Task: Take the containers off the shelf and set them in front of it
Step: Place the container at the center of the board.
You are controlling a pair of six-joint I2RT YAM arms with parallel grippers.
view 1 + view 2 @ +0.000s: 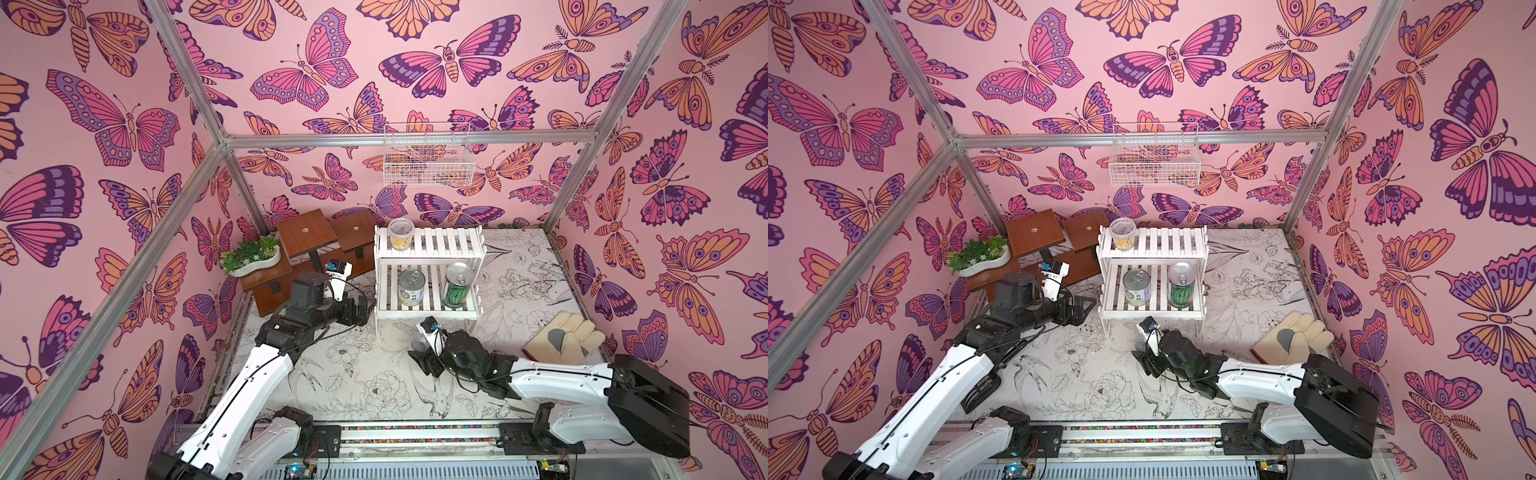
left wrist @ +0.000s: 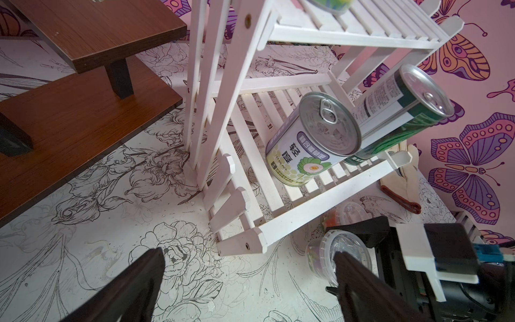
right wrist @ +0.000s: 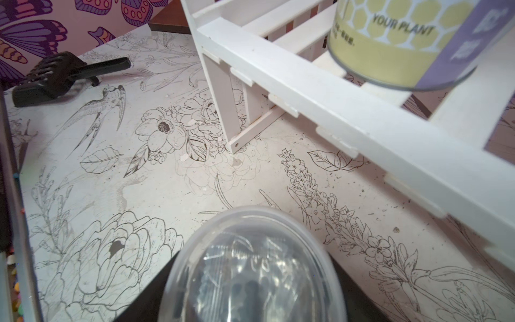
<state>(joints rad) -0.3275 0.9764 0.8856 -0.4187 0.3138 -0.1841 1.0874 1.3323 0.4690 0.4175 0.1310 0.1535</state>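
My right hand (image 1: 420,354) is holding a clear tub (image 3: 250,267), with a finger on each side of it. The tub is just in front of the shelf (image 1: 444,243), toward the shelf's left side. Its lid faces up and tips a little. The way to go is down. The table (image 1: 353,374) is right under the tub, and I cannot tell if the tub's bottom is touching it yet. I think my job now is to set it flat and let go.

The table in front of the shelf is flat, with flowers drawn on it. The orange tub (image 2: 345,214) stands there too, just beside my tub, so I should not bump it. There is more bare room further out from the shelf.

My left hand (image 1: 365,311) is wide open and holds nothing. It is well above the table, just beside the shelf's left side. The pale can (image 1: 411,287) stands on the shelf's low level, nearer my left hand. The green can (image 1: 456,286) stands beside it. The yellow tub (image 1: 401,235) is on the shelf's top level, at its left end
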